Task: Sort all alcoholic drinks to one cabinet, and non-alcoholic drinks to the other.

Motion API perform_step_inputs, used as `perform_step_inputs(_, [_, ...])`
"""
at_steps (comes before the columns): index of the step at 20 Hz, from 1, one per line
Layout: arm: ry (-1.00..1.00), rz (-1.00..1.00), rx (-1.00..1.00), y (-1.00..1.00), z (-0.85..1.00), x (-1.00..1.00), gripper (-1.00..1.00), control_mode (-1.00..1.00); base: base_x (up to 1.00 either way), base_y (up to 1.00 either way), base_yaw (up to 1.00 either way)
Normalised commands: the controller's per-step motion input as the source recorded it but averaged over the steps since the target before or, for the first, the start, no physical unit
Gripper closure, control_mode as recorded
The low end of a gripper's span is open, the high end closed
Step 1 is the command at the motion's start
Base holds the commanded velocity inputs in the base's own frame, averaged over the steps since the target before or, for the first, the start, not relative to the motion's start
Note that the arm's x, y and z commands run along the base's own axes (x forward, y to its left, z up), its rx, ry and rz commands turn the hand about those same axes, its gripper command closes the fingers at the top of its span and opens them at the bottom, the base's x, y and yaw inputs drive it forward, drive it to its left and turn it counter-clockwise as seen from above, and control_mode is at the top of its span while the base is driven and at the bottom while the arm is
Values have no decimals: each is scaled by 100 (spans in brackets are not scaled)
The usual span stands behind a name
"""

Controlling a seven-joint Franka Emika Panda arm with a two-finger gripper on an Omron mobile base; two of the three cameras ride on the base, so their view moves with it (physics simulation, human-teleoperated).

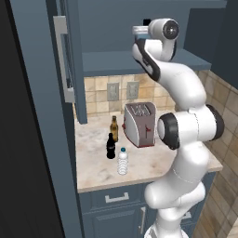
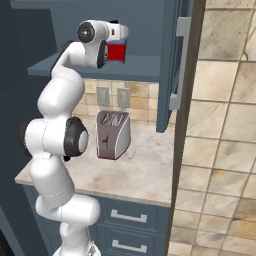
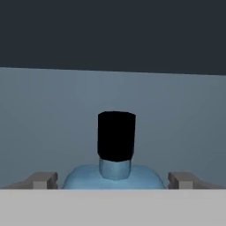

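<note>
The arm is raised high, its hand reaching into the open upper cabinet (image 2: 100,20) above the surface (image 1: 153,162). In the right base view the square red bottle (image 2: 116,51) stands on the cabinet shelf (image 2: 140,67) right at the front of the hand. The hand view looks at the same bottle from close up: its black cap (image 3: 116,134) and short neck rise between the two fingertips (image 3: 44,180), which stand wide apart on either side of its shoulders, so the jaws of the gripper (image 3: 115,181) are spread and released; whether a pad brushes the glass is hard to tell from here. Down on the surface, to the left of the toaster (image 1: 139,124), three drinks stand upright in a loose row running from far to near: the brown beer bottle (image 1: 114,128) farthest back, the small black cola bottle (image 1: 110,146) just in front of it, and the clear water bottle (image 1: 122,161) nearest the front edge. Two wall outlets (image 1: 123,90) sit on the tiled backsplash behind the toaster.
</note>
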Motion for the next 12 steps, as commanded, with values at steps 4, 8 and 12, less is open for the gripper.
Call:
perform_step_inputs(4, [4, -2, 0, 10, 0, -42, -100, -100, 0, 0, 0])
perform_step_inputs(8, [5, -2, 0, 13, 0, -38, -100, -100, 0, 0, 0])
perform_step_inputs(12, [3, -2, 0, 11, 0, -37, -100, -100, 0, 0, 0])
